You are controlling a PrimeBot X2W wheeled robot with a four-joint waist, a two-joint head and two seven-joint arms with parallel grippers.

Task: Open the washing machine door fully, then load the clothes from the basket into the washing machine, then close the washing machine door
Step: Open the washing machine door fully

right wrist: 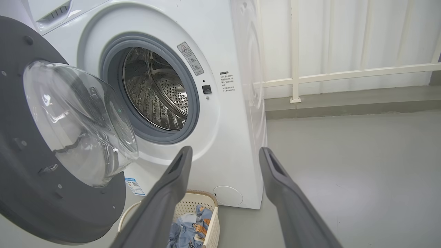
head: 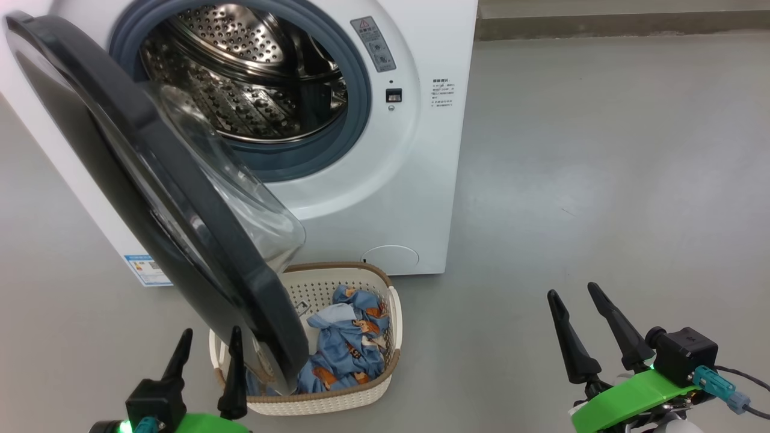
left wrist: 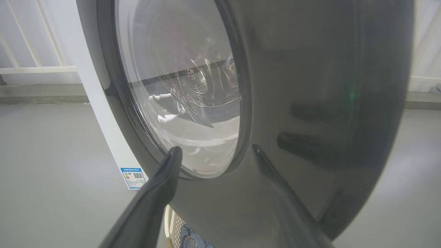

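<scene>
Left gripper (head: pixel 212 332) stands wide open and empty, its fingers pointing at the outer face of the washing machine door (head: pixel 150 180); contact cannot be confirmed. Right gripper (head: pixel 572 290) is likewise fully spread and holds nothing, over bare floor (head: pixel 601 180) well to the right.

Finding: the door is only part open, and its lower edge overhangs the left side of the basket (head: pixel 337 400).

Risk, as judged: a reach for the clothes (head: pixel 349 343) would strike that edge, or a push on the glossy rim could slip.

The basket sits before the washing machine (head: pixel 391 198), just beyond the left gripper and partly behind the door.
</scene>
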